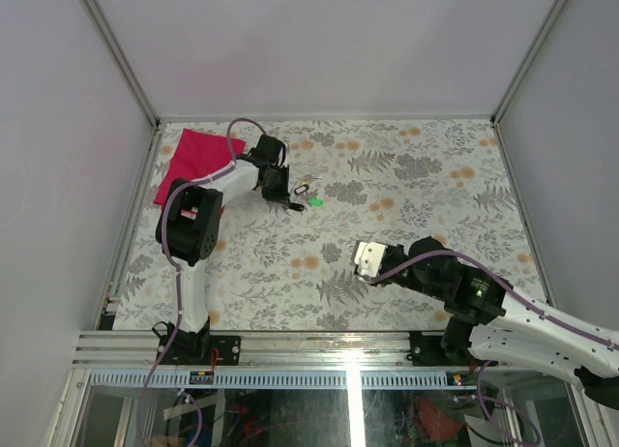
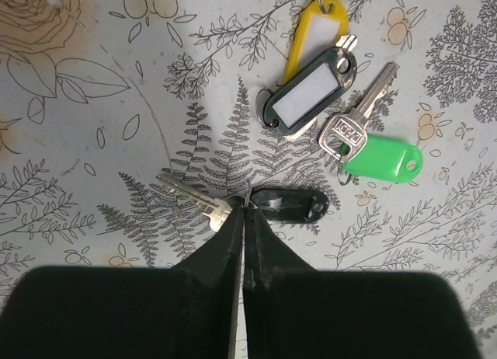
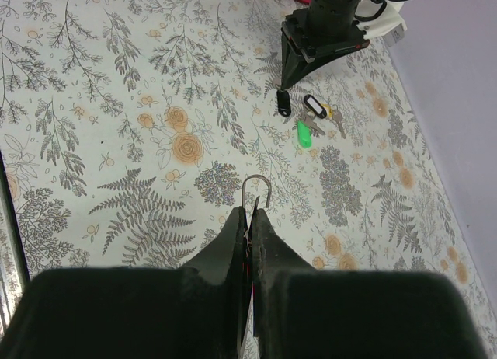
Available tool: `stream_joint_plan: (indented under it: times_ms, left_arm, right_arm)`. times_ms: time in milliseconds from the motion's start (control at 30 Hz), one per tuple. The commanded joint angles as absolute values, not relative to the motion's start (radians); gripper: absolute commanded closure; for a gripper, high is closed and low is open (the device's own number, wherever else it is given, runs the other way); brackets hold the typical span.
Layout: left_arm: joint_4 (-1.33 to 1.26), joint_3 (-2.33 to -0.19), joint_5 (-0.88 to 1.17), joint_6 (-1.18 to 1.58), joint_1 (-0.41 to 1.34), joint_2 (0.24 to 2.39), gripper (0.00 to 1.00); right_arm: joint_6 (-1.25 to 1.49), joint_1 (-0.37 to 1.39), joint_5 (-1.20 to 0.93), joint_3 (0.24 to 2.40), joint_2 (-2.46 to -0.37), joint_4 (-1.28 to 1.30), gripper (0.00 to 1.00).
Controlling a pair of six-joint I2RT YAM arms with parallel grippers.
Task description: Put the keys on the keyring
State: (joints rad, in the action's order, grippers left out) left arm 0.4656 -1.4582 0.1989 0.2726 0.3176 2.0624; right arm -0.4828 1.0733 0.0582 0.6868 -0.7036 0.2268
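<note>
Right gripper (image 3: 249, 213), near-right part of the table. Fingers pressed together on the keyring (image 3: 256, 189), a thin silver wire loop standing out past the fingertips. The loop is bare, with no key hanging on it. One side may be open, but the wire is too fine to be sure. It appears to be held clear of the floral tablecloth (image 1: 416, 191); how high, I cannot tell.

Middle ground: only patterned cloth lies between the two arms. Ring and keys are well apart.

Farther off, left of centre: left gripper (image 2: 247, 210) down at the cloth. Its fingers are closed tight, pinching just where a silver key (image 2: 186, 194) joins its black tag (image 2: 293, 203). Blade points left and tag points right. Both look to be lying flat, so whether they are lifted I cannot tell.

Just beyond that pinch is the rest of the bunch. A second key (image 2: 359, 114) is joined to a green tag (image 2: 384, 158). Beside it on the left lies a black-framed label tag (image 2: 309, 95), with a yellow tag (image 2: 314, 33) partly under it. None of these touches the gripper.

Far left: a red cloth (image 1: 193, 157), beside the left arm.

Progress, as I judge it: early. The ring is in hand and the first key is gripped. Nothing is threaded yet.

Left to do: bring key and ring together, pass the key's hole or its small loop onto the wire, then repeat for the other keys. Every key is outstanding.
</note>
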Motion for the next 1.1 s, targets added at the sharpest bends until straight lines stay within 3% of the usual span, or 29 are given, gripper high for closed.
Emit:
stream_joint_plan:
  times_ms: [0,400,833,1067]
  left_arm:
    - [0.439,-1.482,0.188,0.258,0.307,2.062,1.0]
    - [0.406,-1.36,0.128,0.179,0.377,1.74,1.0]
    - [0.395,-1.177,0.345,-0.052,0.576,1.326,1.0]
    - [0.482,-1.182,0.287,-0.104,0.707,1.231,1.0]
  right_arm:
    - [-0.472,1.071,0.043,0.707,-0.705,0.15,1.0]
    - [-0.533,1.071,0.048,0.709,-0.684,0.129,1.0]
    - [-0.667,1.071,-0.119,0.704,-0.644,0.154,1.0]
    - [-0.711,1.071,-0.215,0.739,-0.661,0.207,1.0]
